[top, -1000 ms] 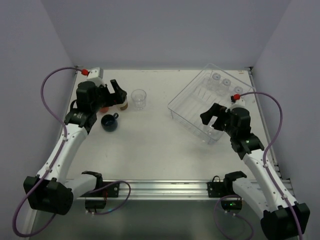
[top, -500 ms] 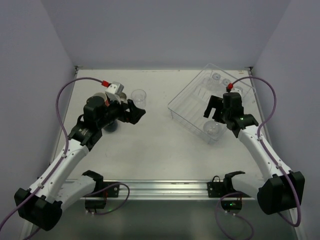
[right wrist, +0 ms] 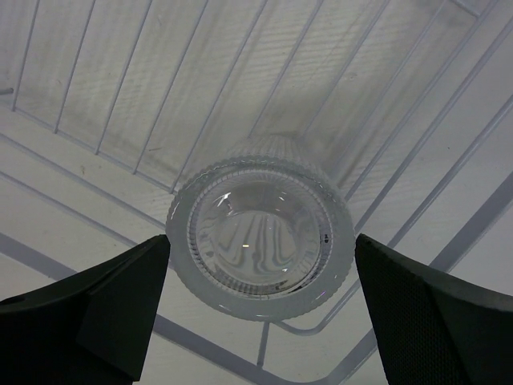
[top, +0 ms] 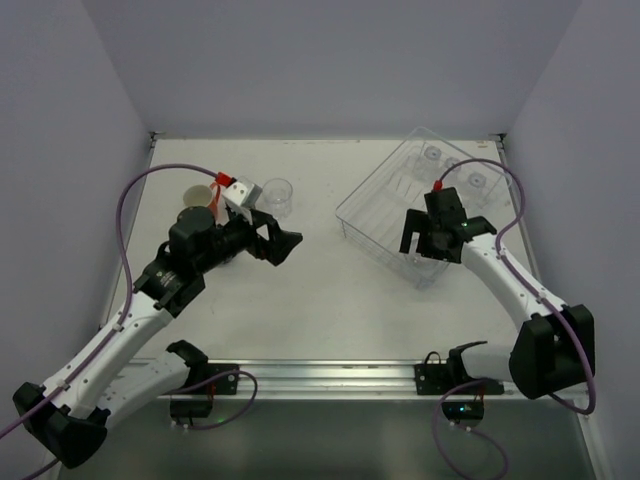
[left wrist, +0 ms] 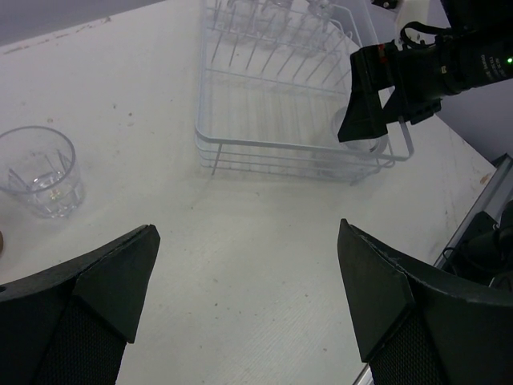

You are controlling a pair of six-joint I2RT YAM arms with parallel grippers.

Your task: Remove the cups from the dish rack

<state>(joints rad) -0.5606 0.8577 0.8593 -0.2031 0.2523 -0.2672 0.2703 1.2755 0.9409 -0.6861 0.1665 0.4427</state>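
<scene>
Right gripper (right wrist: 260, 245): fingers standing wide apart, holding nothing, hovering directly over a ribbed clear tumbler (right wrist: 260, 200) sitting in the near corner of the dish rack (top: 368, 208). Left gripper (left wrist: 247, 228): fingers spread, empty, hanging above the table (left wrist: 240, 273). One plain tumbler (left wrist: 40, 170) is standing on the table, left of the rack. More clear tumblers (top: 432, 155) are sitting at the rack's far end.

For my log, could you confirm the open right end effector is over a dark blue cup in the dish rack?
Only the cup is wrong: the right wrist view shows the open right end effector over a clear ribbed tumbler in the dish rack.
</scene>
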